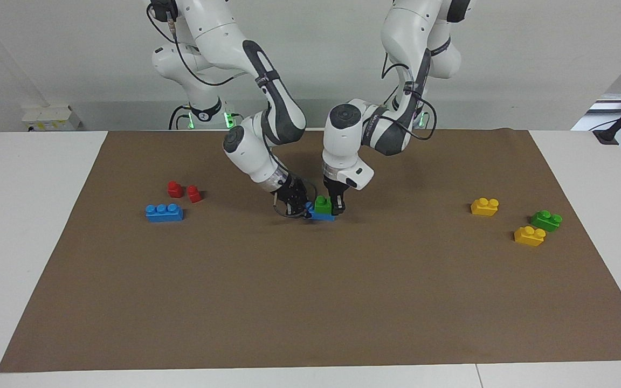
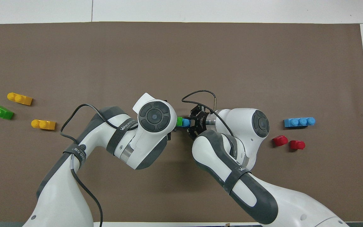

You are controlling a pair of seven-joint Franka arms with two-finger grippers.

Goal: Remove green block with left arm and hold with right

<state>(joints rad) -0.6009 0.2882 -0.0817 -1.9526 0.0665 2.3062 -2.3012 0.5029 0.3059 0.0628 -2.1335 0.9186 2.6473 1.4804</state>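
Note:
A green block [image 1: 322, 204] sits stacked on a short blue brick [image 1: 322, 216] at the middle of the brown mat; both also show in the overhead view, the green block [image 2: 179, 121] beside the blue brick [image 2: 186, 122]. My left gripper [image 1: 332, 205] comes straight down and is shut on the green block. My right gripper [image 1: 301, 208] reaches in low and tilted and is shut on the end of the blue brick toward the right arm. In the overhead view the left gripper is hidden under its own wrist. A second green block [image 1: 546, 220] lies toward the left arm's end.
Two yellow bricks [image 1: 484, 206] [image 1: 529, 236] lie beside the second green block. A long blue brick [image 1: 164, 212] and two red pieces [image 1: 174, 188] [image 1: 194, 194] lie toward the right arm's end. The brown mat [image 1: 310, 302] covers the white table.

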